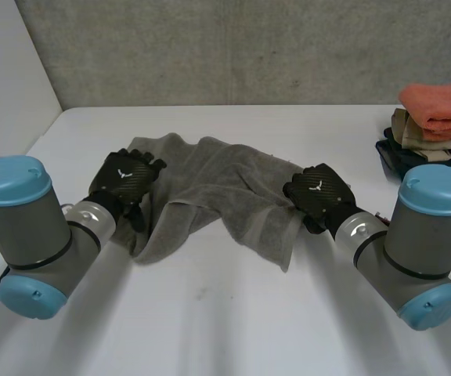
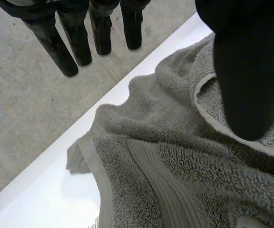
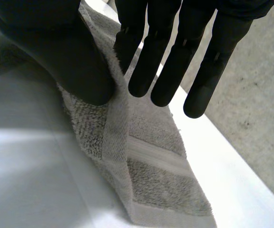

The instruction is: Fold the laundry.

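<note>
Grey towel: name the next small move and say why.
Probably curl the left hand onto the grey towel edge under its thumb. Its fingers are straight and off the cloth, while the right hand seems to pinch the opposite edge, and the towel lies bunched between them.

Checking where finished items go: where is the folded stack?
In the head view, the folded stack sits at the table's far right side, beyond the right hand, clear of the grey towel.

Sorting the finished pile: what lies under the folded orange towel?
A folded beige cloth, then a dark blue folded cloth. The grey right arm covers the pile's near side.
</note>
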Controlling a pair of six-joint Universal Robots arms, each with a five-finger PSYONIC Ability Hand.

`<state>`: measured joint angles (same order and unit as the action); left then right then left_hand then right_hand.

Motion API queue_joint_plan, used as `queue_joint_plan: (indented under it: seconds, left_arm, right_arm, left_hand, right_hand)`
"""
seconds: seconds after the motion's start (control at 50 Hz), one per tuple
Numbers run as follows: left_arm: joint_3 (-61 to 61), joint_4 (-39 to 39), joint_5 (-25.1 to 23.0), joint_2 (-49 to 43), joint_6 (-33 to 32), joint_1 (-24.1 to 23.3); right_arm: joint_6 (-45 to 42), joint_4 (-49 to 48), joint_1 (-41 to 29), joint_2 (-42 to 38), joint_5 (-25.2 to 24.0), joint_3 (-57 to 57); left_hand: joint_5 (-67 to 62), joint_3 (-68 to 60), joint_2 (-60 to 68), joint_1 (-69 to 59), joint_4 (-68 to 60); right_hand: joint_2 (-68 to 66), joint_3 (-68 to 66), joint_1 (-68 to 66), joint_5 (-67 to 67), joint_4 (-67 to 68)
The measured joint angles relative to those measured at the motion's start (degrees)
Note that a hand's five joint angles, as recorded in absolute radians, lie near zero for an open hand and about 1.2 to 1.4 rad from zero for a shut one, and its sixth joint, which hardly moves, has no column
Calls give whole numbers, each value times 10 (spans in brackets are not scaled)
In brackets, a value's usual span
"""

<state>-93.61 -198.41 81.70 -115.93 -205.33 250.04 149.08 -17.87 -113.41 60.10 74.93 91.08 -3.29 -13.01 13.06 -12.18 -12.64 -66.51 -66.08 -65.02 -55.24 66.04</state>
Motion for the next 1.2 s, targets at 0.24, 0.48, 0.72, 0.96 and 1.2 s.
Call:
queue_joint_plan:
  seconds: [0.24, 0.48, 0.72, 0.96, 1.2]
  left_arm:
    - [14, -40, 27, 15, -6, -42]
    - [12, -45, 30, 16, -6, -42]
    - [14, -46, 31, 17, -3, -38]
    - [14, -46, 31, 19, -2, -36]
    - [15, -46, 31, 18, -2, -34]
  right_arm:
    - [74, 42, 25, -27, 44, -83]
    - [27, 112, 84, -112, 103, -236]
    - [41, 328, 40, 45, 129, -209]
    - [-41, 418, -41, 75, 153, -135]
    - [-69, 233, -45, -48, 155, -130]
  left_hand:
    - [5, 9, -11, 7, 10]
    - [5, 9, -11, 7, 10]
    - [5, 9, -11, 7, 10]
    - [5, 9, -11, 7, 10]
    - [5, 9, -11, 7, 10]
  right_hand:
    - [-14, -22, 0, -10, 27]
    - [544, 541, 521, 525, -539]
    - [513, 509, 512, 497, -509]
    - [362, 359, 344, 348, -355]
    - [461, 474, 449, 479, -470]
